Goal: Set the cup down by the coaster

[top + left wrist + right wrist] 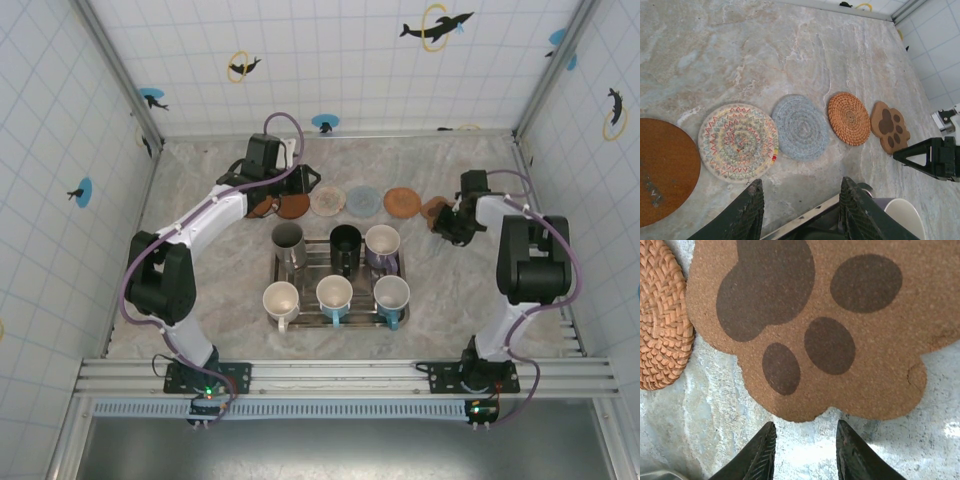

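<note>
Left claw [802, 189] part-open and empty. Ahead of its fingertips, a row of coasters on the marbled tabletop [765, 50]: brown disc coaster [662, 170], multicoloured braided coaster [737, 142], grey-blue braided coaster [800, 127], woven rattan coaster [849, 118], paw-print cork coaster [890, 127]. Right claw [806, 429] likewise part-open, gripping nothing, tips just short of the paw-print cork coaster's near edge. Six cups [334, 293] between the two claws and nearer the arm bases, all standing in the metal tray [312, 265].

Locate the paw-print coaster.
Top view: the paw-print coaster lies at the right end of the row, beside the woven orange coaster, just ahead of the right gripper.
</note>
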Available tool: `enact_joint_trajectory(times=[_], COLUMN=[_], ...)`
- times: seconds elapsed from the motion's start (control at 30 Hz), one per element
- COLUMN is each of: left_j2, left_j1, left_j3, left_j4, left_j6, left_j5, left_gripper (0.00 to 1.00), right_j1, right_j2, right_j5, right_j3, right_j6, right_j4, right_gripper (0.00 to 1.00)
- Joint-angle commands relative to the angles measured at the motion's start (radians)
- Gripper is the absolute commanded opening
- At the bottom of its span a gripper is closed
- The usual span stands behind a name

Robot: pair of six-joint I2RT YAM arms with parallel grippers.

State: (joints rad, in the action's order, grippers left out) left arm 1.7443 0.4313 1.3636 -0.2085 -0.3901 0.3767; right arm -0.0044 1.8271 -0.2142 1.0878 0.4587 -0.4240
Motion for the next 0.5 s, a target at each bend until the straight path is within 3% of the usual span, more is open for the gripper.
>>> enact_joint_trajectory(times=[0.0,0.47], left_j2=[-0.011,0.0], left_j1=[0.0,0.001], left_j3=[0.019,0.029], left_j4=[-0.01,-0.02], left_j6=[0.018,0.014], left_j5=[0.0,-0.01], left_gripper=[0.42,0.42], right_j1=[-0.014,-0.029], right_j2=[0.045,0.137], right_j5=[0.013,0.012], right_j3=[0.034,0.172], right_j6=[-0.012,-0.05], right_j4=[-0.038,-0.096], right_gripper=[0.35,0.35])
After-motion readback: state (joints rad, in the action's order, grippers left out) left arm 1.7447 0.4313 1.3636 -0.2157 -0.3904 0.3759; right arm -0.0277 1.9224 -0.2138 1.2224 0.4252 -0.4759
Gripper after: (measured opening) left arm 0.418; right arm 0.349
